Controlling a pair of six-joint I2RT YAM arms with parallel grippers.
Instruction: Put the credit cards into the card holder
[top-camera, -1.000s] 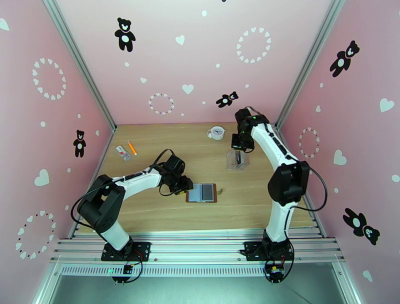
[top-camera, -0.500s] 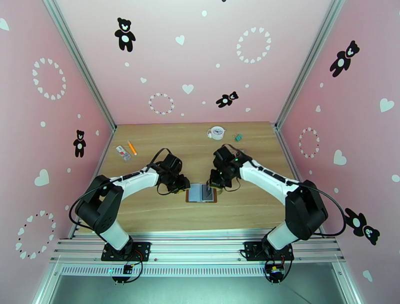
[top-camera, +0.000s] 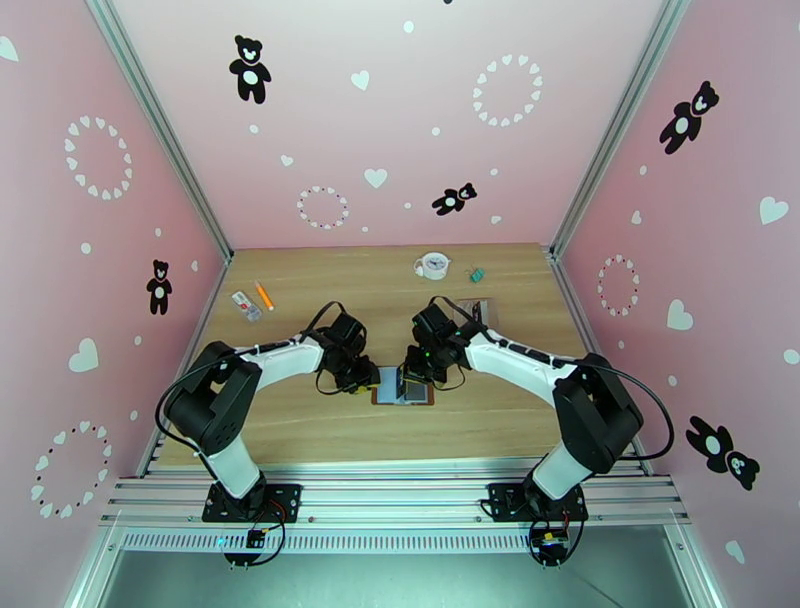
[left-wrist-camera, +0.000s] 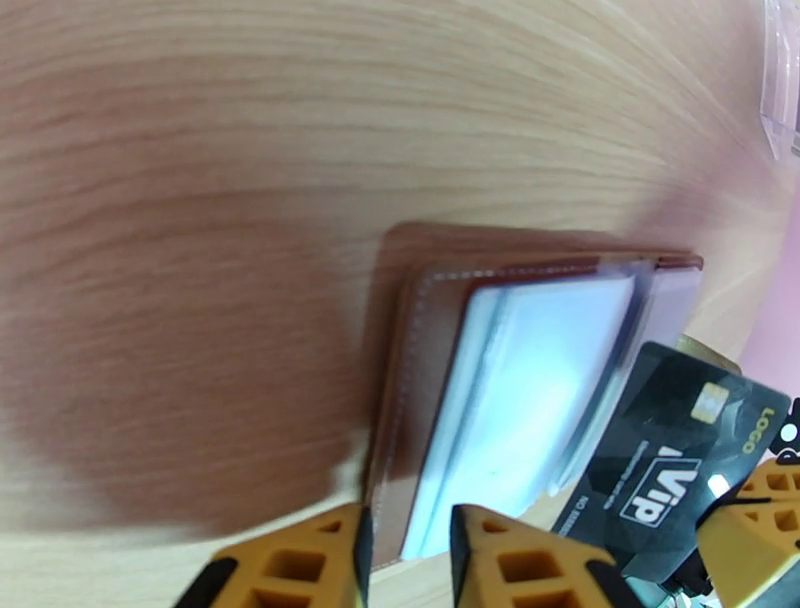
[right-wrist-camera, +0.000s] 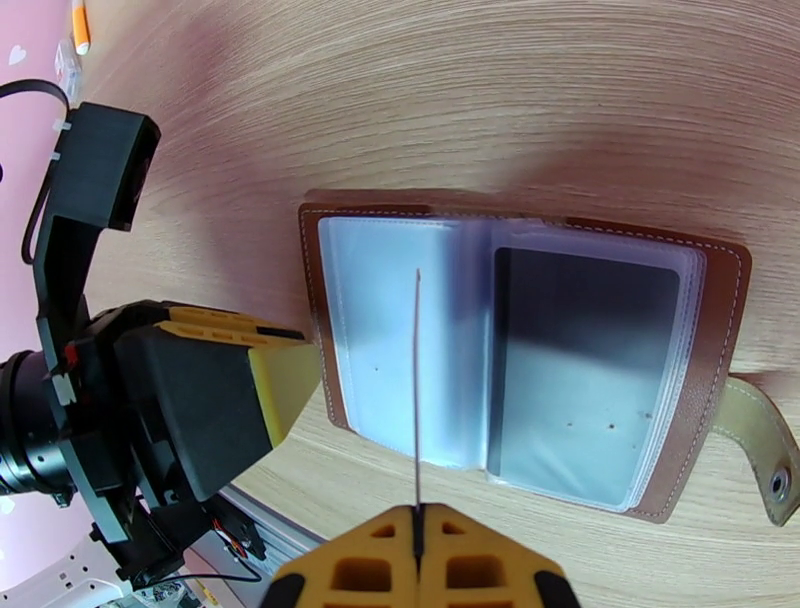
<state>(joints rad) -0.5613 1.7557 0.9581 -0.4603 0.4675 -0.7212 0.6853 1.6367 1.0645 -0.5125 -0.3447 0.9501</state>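
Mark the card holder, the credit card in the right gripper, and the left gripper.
card holder (right-wrist-camera: 722, 330): right wrist view, right leather border.
credit card (left-wrist-camera: 680, 450): left wrist view, black printed face.
left gripper (left-wrist-camera: 410, 540): left wrist view, between its fingertips.

The desk (right-wrist-camera: 600, 100) beneath the right pincer (right-wrist-camera: 417, 535) is pale, matt wood grain. Ahead of that pincer, the card holder (right-wrist-camera: 722, 330) is brown grained leather with glossy clear plastic sleeves (right-wrist-camera: 385, 300); the credit card (left-wrist-camera: 690, 440) the pincer grips is smooth black plastic.
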